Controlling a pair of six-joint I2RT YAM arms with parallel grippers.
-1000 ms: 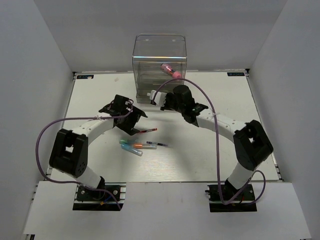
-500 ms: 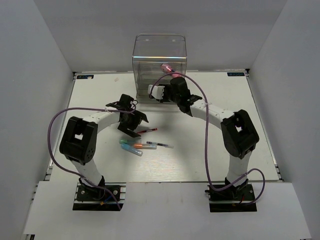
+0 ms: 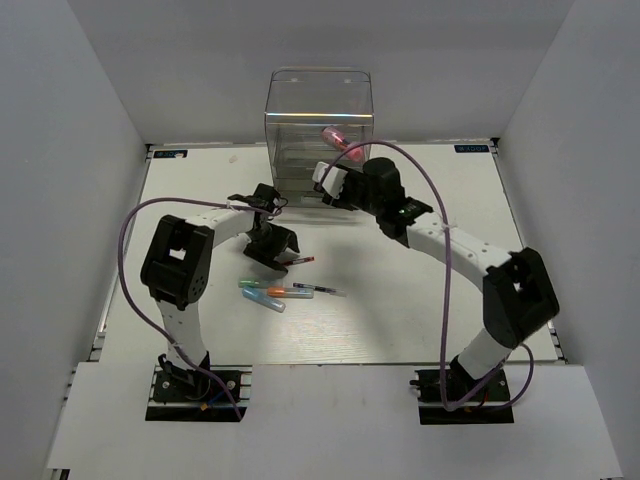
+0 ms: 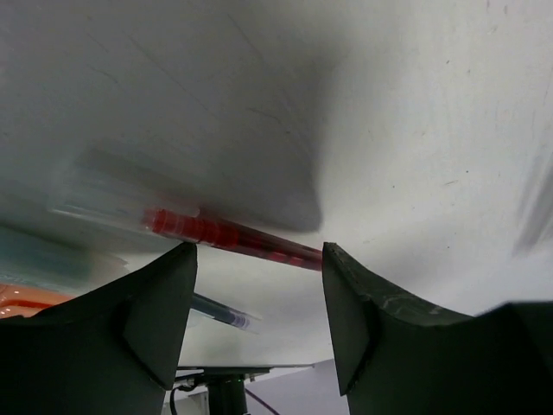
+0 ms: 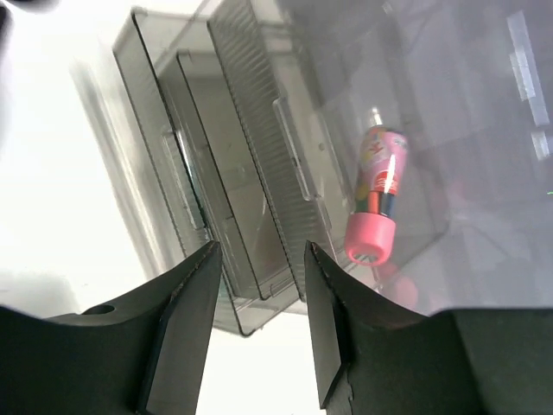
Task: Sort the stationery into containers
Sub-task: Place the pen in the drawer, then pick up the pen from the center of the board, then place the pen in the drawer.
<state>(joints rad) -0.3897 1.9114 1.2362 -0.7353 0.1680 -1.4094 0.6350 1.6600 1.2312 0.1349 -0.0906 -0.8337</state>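
The clear organiser [image 3: 318,135] stands at the back of the table, its stacked drawers [image 5: 233,199] facing me. A pink tube [image 3: 340,140] [image 5: 376,203] lies in its tall upper part. My right gripper [image 3: 335,185] [image 5: 261,251] hovers open just in front of the drawers, holding nothing. A red pen [image 3: 295,261] [image 4: 233,238] lies on the table straight across the tips of my left gripper [image 3: 270,242] [image 4: 259,255], which is open and low over it. A dark pen [image 3: 315,290] [image 4: 220,313], an orange marker [image 3: 282,291] and blue and green markers [image 3: 262,296] lie together nearer me.
White walls close in the table [image 3: 430,300] at the back and on both sides. Purple cables loop over both arms. My left arm's elbow [image 3: 175,265] stands left of the loose markers.
My right gripper has opened and shifted right and up along the organiser's front. My left gripper has come down to the red pen, and its jaws have narrowed somewhat.
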